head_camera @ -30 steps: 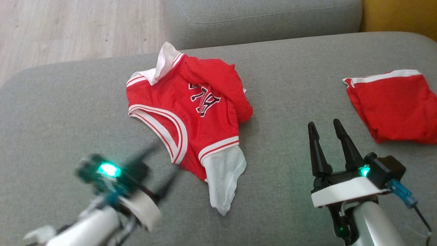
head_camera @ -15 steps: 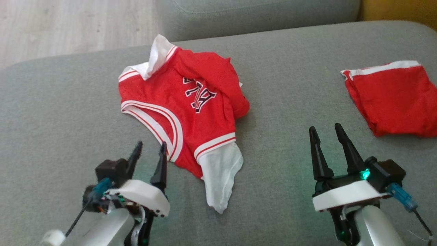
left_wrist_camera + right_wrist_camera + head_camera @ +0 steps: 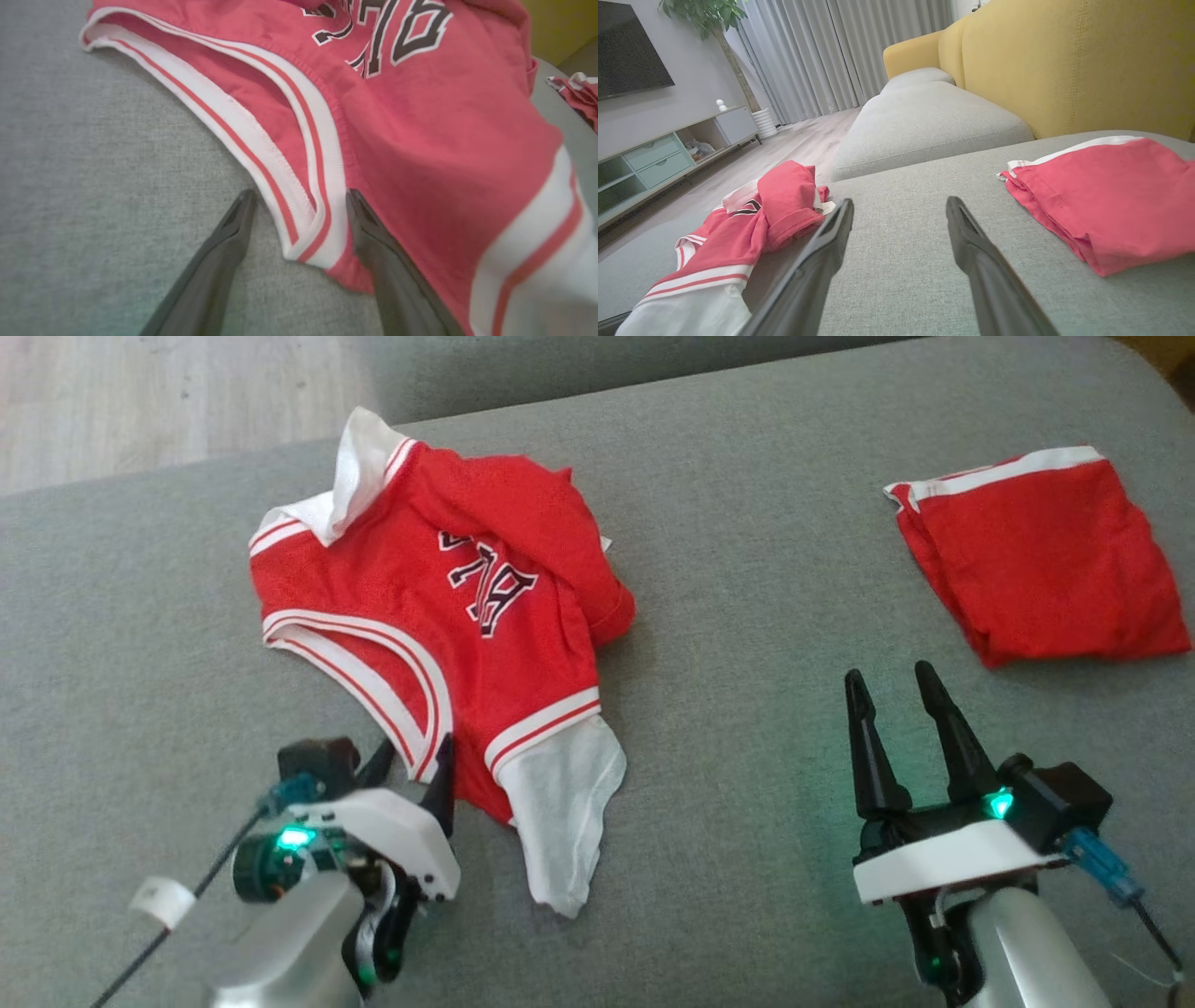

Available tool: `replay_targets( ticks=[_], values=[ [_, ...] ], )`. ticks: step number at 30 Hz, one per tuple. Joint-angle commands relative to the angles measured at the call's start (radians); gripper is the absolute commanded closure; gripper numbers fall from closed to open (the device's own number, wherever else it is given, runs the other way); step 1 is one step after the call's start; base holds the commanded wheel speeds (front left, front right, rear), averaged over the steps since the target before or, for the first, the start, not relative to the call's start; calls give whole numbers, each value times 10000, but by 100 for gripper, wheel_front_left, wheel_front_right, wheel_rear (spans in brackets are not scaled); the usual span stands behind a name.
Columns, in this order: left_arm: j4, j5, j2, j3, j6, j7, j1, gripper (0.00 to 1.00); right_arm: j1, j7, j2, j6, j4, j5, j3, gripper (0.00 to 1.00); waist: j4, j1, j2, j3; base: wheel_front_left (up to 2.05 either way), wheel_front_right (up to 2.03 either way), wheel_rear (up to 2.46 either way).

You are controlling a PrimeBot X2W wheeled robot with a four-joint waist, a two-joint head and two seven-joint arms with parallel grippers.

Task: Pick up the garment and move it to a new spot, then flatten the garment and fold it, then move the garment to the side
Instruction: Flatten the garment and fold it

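The garment (image 3: 485, 644) is a red jersey with black numbers, white-and-red trim and white sleeves. It lies crumpled on the grey sofa cushion (image 3: 747, 616). My left gripper (image 3: 415, 756) is open at the garment's near edge. In the left wrist view the striped trim loop (image 3: 308, 219) lies between the fingers of the left gripper (image 3: 300, 196), with one finger (image 3: 373, 242) over red cloth. My right gripper (image 3: 888, 677) is open above bare cushion, to the right of the garment (image 3: 738, 233). Nothing is between the fingers of the right gripper (image 3: 900, 203).
A folded red piece with a white band (image 3: 1036, 560) lies at the far right of the cushion. Wooden floor (image 3: 140, 401) lies beyond the cushion's far left edge. A yellow sofa back (image 3: 1064, 60), another grey cushion (image 3: 924, 121) and a TV cabinet (image 3: 658, 154) stand beyond.
My left gripper has swung in from the lower left and reached the garment's striped trim. The head camera has shifted, so the whole picture has slid. The right gripper has moved only a little.
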Motion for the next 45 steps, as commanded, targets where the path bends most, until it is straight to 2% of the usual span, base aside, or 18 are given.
replay_targets(
  ticks=[1,2,3,4,7,11,17,26,31,32,33,36,39,45],
  values=[
    [-1,-72,83,226,-47,153,-351,0,-417,-107,-33,-7,-367,45,237,0,-56,-1,0,42,0,0,0],
    [93,-106,69,201,-119,243,-383,0,-423,-107,-33,-7,-369,53,233,0,-79,-1,0,55,0,0,0],
    [165,-119,67,165,-207,315,-420,77,-429,-107,-33,-7,-371,60,233,0,-100,-1,0,67,0,0,0],
    [221,-123,71,135,-291,354,-454,100,-437,-107,-33,-7,-372,68,230,0,-118,-1,0,76,0,0,0],
    [292,-66,153,161,-409,176,-570,100,-449,-107,-33,-7,-364,83,198,0,-125,-1,0,54,0,0,0],
    [283,46,447,487,-302,-504,-786,100,-396,-107,-33,-7,-339,80,108,0,-23,-1,0,-77,0,0,0],
    [130,234,1496,1122,-60,-1211,-1306,100,-331,-107,-33,-7,-332,56,78,0,243,-1,0,-289,0,0,0],
    [24,756,3400,1455,136,-688,-2535,100,-341,-107,-33,-7,-364,35,132,0,552,-1,0,-179,0,0,0],
    [286,960,3878,1378,213,-237,-2908,100,-393,-107,-33,-7,-376,16,172,0,567,-1,0,-79,0,0,0],
    [399,1057,3957,1329,283,-178,-2974,78,-409,-107,-33,-7,-378,12,185,0,559,-1,0,-52,0,0,0],
    [505,1197,4015,1253,373,-171,-3024,0,-424,-107,-33,-7,-379,9,199,0,548,-1,0,-32,0,0,0],
    [654,1483,3950,1049,542,-310,-3045,0,-448,-107,-33,-7,-375,5,232,0,518,-1,0,4,0,0,0],
    [544,1718,3768,971,716,-890,-3000,0,-474,-107,-33,-7,-375,-13,202,0,527,-1,0,29,0,0,0],
    [-86,1671,3248,1232,1092,-1898,-2588,0,-437,-107,-33,-7,-350,-95,69,0,737,-1,0,-88,0,0,0]
  ],
)
